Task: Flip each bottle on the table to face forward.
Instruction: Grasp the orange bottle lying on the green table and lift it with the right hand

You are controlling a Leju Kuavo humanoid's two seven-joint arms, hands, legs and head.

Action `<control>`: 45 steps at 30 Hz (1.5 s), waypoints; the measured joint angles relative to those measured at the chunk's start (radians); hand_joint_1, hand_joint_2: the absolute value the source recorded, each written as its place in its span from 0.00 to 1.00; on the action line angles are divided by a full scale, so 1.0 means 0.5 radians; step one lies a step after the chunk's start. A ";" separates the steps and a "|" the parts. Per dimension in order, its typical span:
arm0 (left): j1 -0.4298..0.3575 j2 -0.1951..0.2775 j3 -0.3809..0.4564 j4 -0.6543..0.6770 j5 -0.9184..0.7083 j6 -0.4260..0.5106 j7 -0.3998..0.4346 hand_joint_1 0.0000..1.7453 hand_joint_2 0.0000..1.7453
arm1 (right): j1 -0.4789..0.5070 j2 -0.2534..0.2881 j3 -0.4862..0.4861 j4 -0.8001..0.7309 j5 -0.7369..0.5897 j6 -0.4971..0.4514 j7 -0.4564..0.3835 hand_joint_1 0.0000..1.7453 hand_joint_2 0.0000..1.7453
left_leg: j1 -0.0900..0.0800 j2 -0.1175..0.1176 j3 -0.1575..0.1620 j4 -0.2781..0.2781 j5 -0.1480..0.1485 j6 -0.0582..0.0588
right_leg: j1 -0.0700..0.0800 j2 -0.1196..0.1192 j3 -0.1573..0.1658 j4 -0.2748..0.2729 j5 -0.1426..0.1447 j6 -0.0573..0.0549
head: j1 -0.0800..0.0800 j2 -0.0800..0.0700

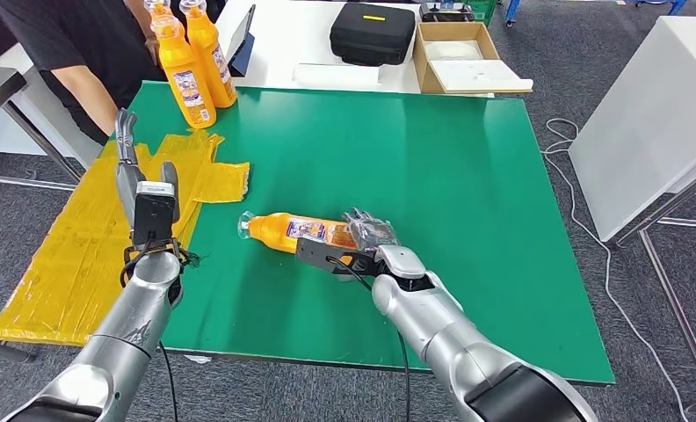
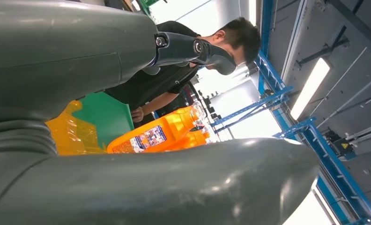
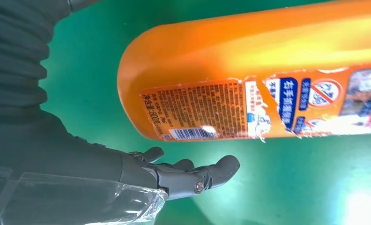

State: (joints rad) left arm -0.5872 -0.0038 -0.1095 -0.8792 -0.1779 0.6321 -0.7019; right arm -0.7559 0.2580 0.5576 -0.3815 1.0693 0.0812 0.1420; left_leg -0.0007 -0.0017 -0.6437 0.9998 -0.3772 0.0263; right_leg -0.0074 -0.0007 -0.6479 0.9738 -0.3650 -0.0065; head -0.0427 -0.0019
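Observation:
An orange bottle (image 1: 296, 230) lies on its side in the middle of the green table (image 1: 450, 167), its clear cap pointing left. My right hand (image 1: 362, 244) is at the bottle's base end. In the right wrist view the bottle (image 3: 268, 70) shows its printed back label, and my right hand (image 3: 80, 159) has its fingers (image 3: 211, 171) spread beside the bottle with green table between them. My left hand (image 1: 129, 167) is raised over the table's left edge, fingers straight and holding nothing. Three upright orange bottles (image 1: 184, 75) (image 1: 211, 48) stand at the far left corner; more than one shows past my left hand (image 2: 80, 47).
A crumpled yellow plastic sheet (image 1: 72, 255) covers the table's left side. A person in black (image 1: 72, 44) stands at the far left corner by the upright bottles. A black case (image 1: 373, 31) and a cardboard box (image 1: 467, 57) sit on the white table behind.

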 joint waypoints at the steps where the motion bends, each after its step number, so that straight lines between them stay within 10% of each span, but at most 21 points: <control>1: 0.000 0.001 -0.002 0.000 0.002 0.000 0.000 0.00 0.00 | -0.005 0.000 0.002 0.006 0.002 0.009 0.006 0.00 1.00 | 0.000 0.000 0.000 0.000 0.000 0.000 | 0.000 0.000 0.000 0.000 0.000 0.000 | 0.000 0.000; 45: 0.020 0.027 -0.074 -0.067 0.105 0.036 0.000 0.00 0.00 | -0.090 -0.018 0.045 0.155 0.040 0.002 0.182 0.00 1.00 | 0.000 0.000 0.000 0.000 0.000 0.000 | 0.000 0.000 0.000 0.000 0.000 0.000 | -0.001 0.000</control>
State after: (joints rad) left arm -0.5771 0.0094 -0.1465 -0.9125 -0.1255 0.6501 -0.7019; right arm -0.8011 0.2487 0.5802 -0.3040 1.0892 0.0823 0.2331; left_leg -0.0007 -0.0015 -0.6435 0.9998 -0.3772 0.0263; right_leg -0.0075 -0.0007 -0.6479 0.9738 -0.3650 -0.0065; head -0.0430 -0.0019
